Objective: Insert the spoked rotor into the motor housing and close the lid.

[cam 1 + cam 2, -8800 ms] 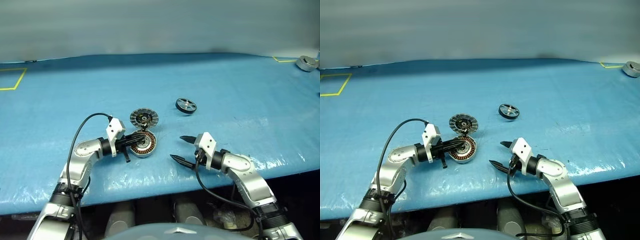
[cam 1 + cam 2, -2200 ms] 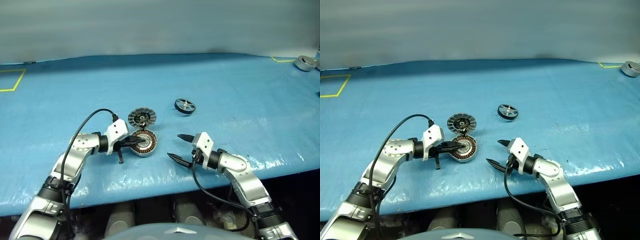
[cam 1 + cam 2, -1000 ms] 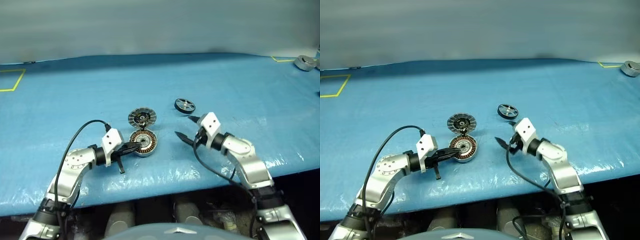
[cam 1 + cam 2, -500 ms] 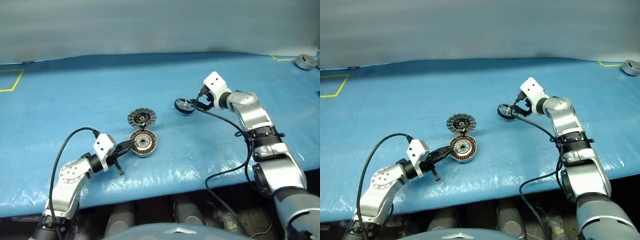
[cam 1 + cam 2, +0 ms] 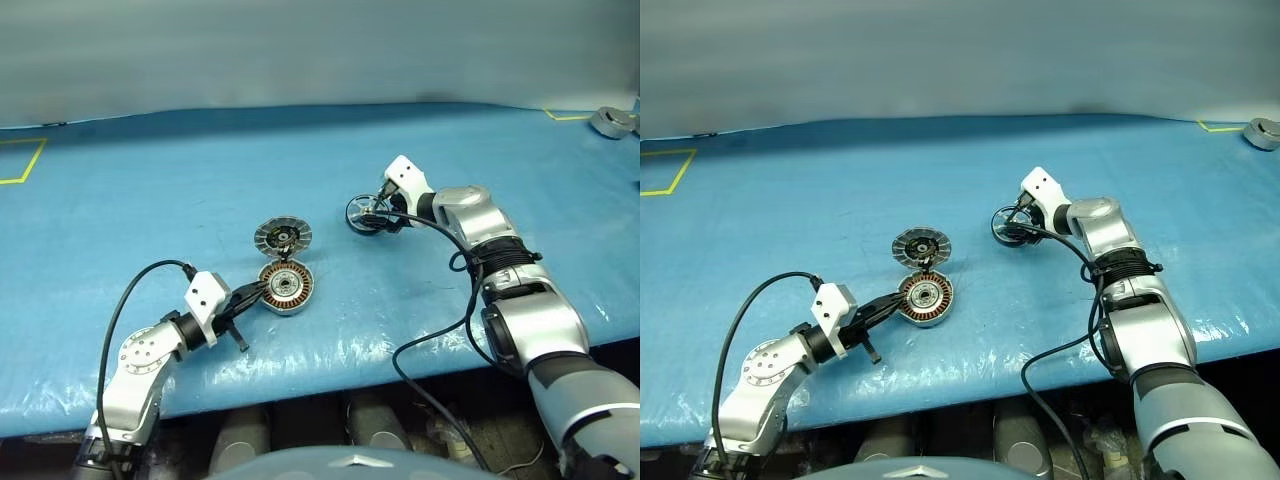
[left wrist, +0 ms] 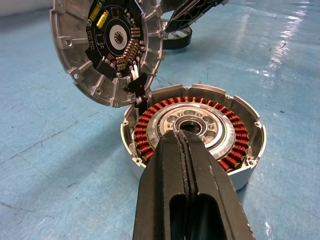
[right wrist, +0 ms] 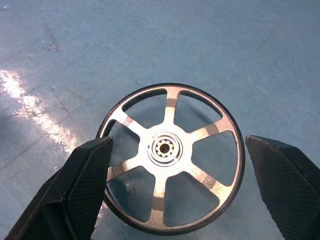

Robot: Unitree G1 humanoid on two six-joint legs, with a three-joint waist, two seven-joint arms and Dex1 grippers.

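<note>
Bench (image 5: pixel 120 190): blue-covered surface spanning the head views; yellow tape corner (image 5: pixel 25 160) at far left edge, a second yellow corner (image 5: pixel 560 118) at far upper right.

Left tool (image 5: pixel 252 292): lower left of centre in the left eye view, fingers pressed together, nothing between them. Tip lies at the near-left edge of the motor housing; in the left wrist view the joined fingers (image 6: pixel 187 190) overlap the near rim, contact not certain.

Motor housing (image 5: pixel 286 286): centre-left on the bench, open side up, ring of copper windings around a silver centre.

Lid (image 5: pixel 283 236): just behind the housing, toward the top of the frame, touching or nearly touching its far rim. The left wrist view shows it tilted up on edge, dark circuit face toward the camera.

Spoked rotor (image 5: pixel 365 213): right of centre, lying flat on the bench, well apart from housing and lid.

Right tool (image 5: pixel 372 214): right of centre, fingers spread wide, one on either side of the rotor's black rim. One finger (image 7: pixel 85 175) sits at the rim; the other (image 7: pixel 287 175) stands clear.

Grey round part (image 5: pixel 612 122): far upper right corner.
</note>
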